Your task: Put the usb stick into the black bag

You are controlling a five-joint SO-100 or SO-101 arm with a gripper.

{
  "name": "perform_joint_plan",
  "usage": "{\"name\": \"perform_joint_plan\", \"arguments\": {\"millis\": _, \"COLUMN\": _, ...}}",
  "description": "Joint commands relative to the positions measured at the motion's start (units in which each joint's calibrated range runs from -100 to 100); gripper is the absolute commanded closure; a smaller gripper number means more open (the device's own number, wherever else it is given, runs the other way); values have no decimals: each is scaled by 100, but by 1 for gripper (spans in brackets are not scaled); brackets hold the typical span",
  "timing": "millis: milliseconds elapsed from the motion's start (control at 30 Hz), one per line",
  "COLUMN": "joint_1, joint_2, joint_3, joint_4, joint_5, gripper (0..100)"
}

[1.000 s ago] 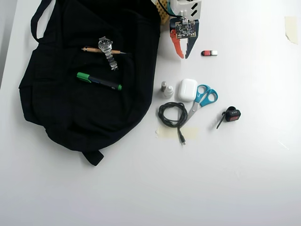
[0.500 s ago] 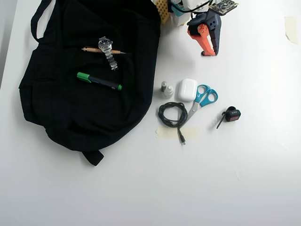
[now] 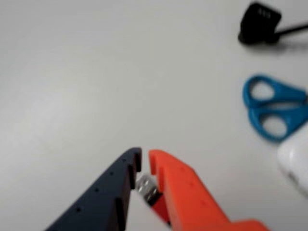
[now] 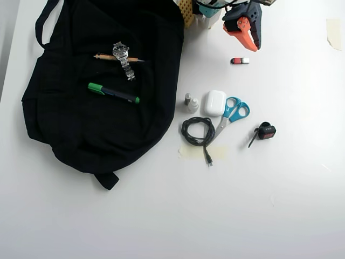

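The usb stick [image 4: 240,61], red and black with a silver end, lies on the white table right of the black bag [image 4: 97,108]. My gripper [image 4: 254,47] hovers just up and to the right of the stick in the overhead view, its orange and dark fingers together and holding nothing. In the wrist view the gripper [image 3: 143,161] shows only a thin slit between its tips, and the usb stick [image 3: 148,187] shows through that slit on the table below. The bag lies flat at the left.
A watch [image 4: 123,56], a pencil [image 4: 105,56] and a green marker [image 4: 114,93] lie on the bag. Below the stick are a white case [image 4: 214,102], blue scissors [image 4: 233,113], a coiled cable [image 4: 197,131], small bottles [image 4: 190,101] and a black-red gadget [image 4: 266,131].
The gripper swung right from beside the bag, passed over the usb stick and now sits up and right of it. The stick lies where it lay before.
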Motion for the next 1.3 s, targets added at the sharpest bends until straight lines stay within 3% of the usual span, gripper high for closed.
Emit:
{"name": "perform_joint_plan", "arguments": {"millis": 0, "joint_1": 44, "joint_2": 942, "joint_3": -925, "joint_4": 320, "joint_5": -271, "gripper": 98}}
{"name": "perform_joint_plan", "arguments": {"millis": 233, "joint_1": 74, "joint_2": 3323, "joint_3": -2426, "joint_4": 785, "joint_5": -848, "gripper": 98}}
{"name": "perform_joint_plan", "arguments": {"millis": 467, "joint_1": 14, "joint_2": 4726, "joint_3": -3217, "joint_4": 1017, "joint_5": -1850, "gripper": 98}}
{"name": "perform_joint_plan", "arguments": {"millis": 700, "joint_1": -8, "joint_2": 5124, "joint_3": -3333, "joint_4": 1017, "joint_5": -3302, "gripper": 98}}
{"name": "perform_joint_plan", "arguments": {"millis": 833, "joint_1": -8, "joint_2": 5116, "joint_3": -3136, "joint_4": 1061, "joint_5": -4619, "gripper": 98}}
{"name": "perform_joint_plan", "arguments": {"millis": 933, "joint_1": -83, "joint_2": 5108, "joint_3": -3082, "joint_4": 1061, "joint_5": -5227, "gripper": 98}}
{"name": "perform_joint_plan", "arguments": {"millis": 1100, "joint_1": -31, "joint_2": 5116, "joint_3": -2974, "joint_4": 1043, "joint_5": -5657, "gripper": 98}}
{"name": "perform_joint_plan", "arguments": {"millis": 1267, "joint_1": -16, "joint_2": 5083, "joint_3": -2543, "joint_4": 957, "joint_5": -5646, "gripper": 98}}
